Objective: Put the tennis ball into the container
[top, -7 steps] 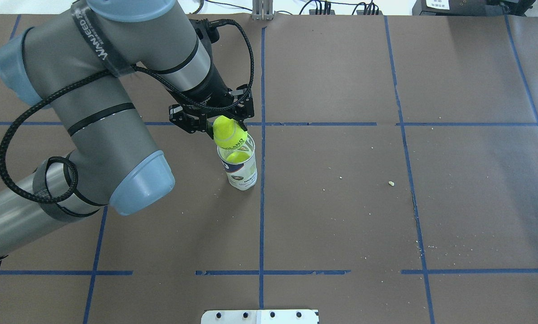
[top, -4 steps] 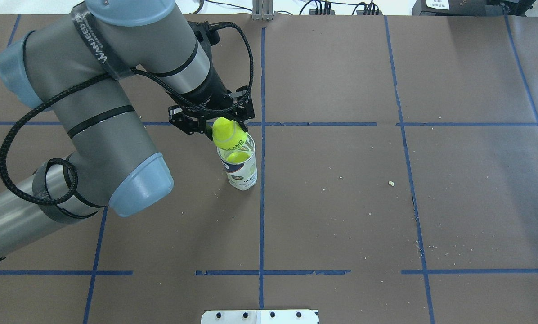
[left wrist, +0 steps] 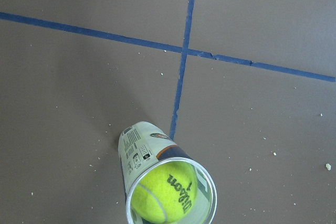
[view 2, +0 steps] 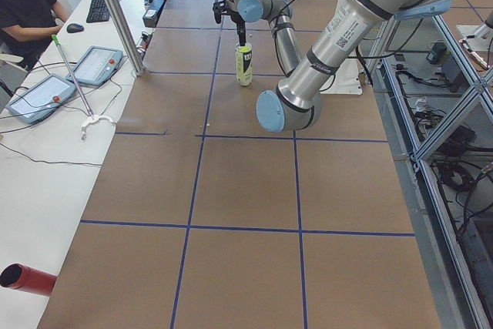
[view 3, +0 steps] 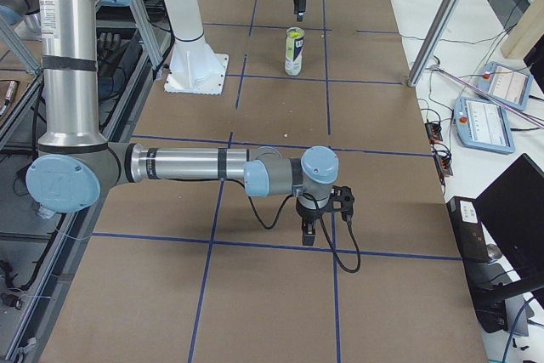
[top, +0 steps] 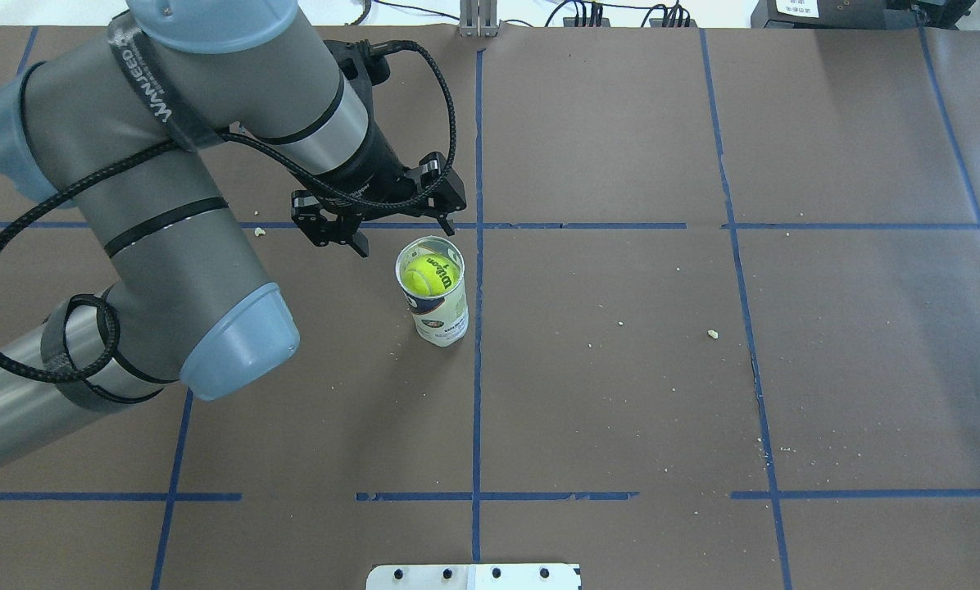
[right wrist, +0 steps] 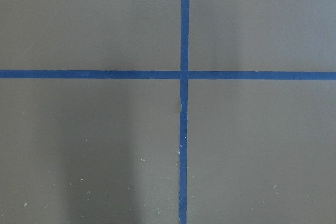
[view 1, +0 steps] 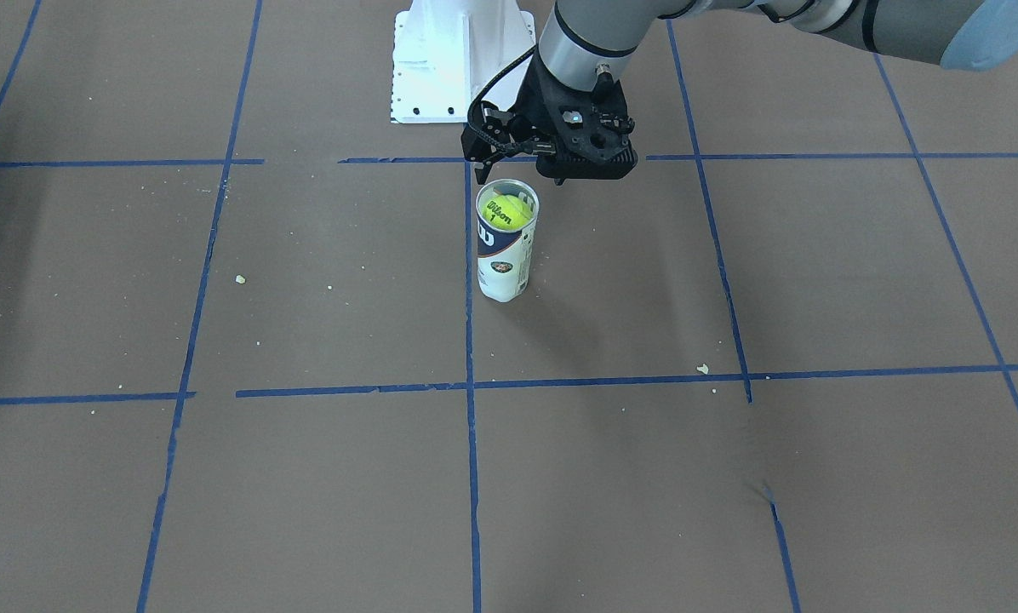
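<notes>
The tennis ball [top: 429, 277] lies inside the container [top: 439, 318], just under its rim, with the black Wilson print facing up. The can stands upright on the brown table beside a blue tape line. The front-facing view shows the ball [view 1: 506, 211] in the can [view 1: 503, 260], as does the left wrist view, with ball [left wrist: 165, 195] and can [left wrist: 137, 153]. My left gripper [top: 400, 236] hangs open just above and behind the can's mouth, holding nothing. My right gripper [view 3: 321, 227] shows only in the exterior right view, low over the table far from the can; I cannot tell its state.
The white robot base [view 1: 462, 60] stands behind the can. Small crumbs [top: 712, 333] dot the brown paper. An operator [view 2: 27, 5], tablets [view 2: 92, 63] and a red cylinder [view 2: 27, 279] sit along the table's side.
My left gripper has opened and let go of the tennis ball, which dropped into the can. The gripper has drawn back slightly to the left.
</notes>
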You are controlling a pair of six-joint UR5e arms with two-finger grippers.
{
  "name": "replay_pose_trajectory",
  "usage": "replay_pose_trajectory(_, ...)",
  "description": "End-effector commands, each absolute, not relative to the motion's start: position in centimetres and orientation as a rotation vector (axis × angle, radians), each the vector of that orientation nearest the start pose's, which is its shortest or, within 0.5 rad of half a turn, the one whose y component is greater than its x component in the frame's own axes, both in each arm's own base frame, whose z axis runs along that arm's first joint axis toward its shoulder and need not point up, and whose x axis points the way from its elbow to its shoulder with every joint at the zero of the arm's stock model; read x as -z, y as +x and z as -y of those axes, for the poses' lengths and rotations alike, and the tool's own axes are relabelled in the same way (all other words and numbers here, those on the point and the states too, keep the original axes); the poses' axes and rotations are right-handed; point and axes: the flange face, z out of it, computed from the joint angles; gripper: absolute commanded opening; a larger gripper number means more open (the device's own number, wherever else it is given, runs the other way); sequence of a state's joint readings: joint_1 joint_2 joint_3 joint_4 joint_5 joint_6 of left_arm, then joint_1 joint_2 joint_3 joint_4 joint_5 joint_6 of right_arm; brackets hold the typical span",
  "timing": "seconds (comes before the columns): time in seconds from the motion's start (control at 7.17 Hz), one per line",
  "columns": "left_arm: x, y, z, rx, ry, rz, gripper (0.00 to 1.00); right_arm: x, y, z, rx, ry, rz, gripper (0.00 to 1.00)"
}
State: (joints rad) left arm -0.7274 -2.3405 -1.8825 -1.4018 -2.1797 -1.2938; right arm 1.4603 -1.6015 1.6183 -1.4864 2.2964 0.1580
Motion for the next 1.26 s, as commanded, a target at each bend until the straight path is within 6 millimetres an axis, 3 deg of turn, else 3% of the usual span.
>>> replay_pose_trajectory(0.0, -13.1, 35.4, 48.6, 0.127, -0.002, -1.009, 1.00, -64.5, 1.3, 49.0, -0.009, -0.001, 0.731, 1.00)
replay_pose_trajectory(0.28, -19.0, 28.6, 52.7, 0.095, 0.063, -0.953, 1.00, -64.5, 1.3, 49.0, -0.009, -0.001, 0.731, 1.00)
replay_pose_trajectory(0.42, -22.6, 24.2, 54.6, 0.064, 0.117, -0.906, 1.00, -64.5, 1.3, 49.0, -0.009, -0.001, 0.731, 1.00)
replay_pose_trajectory(0.56, -27.8, 19.4, 56.1, 0.023, 0.149, -0.843, 1.00, -64.5, 1.3, 49.0, -0.009, -0.001, 0.731, 1.00)
replay_pose_trajectory(0.84, -41.0, 9.1, 58.3, -0.078, 0.149, -0.719, 1.00, -64.5, 1.3, 49.0, -0.009, -0.001, 0.731, 1.00)
replay_pose_trajectory(0.98, -46.9, 5.8, 57.7, -0.105, 0.137, -0.693, 1.00, -64.5, 1.3, 49.0, -0.009, -0.001, 0.731, 1.00)
replay_pose_trajectory(1.12, -52.8, 3.0, 54.7, -0.083, 0.139, -0.685, 1.00, -64.5, 1.3, 49.0, -0.009, -0.001, 0.731, 1.00)
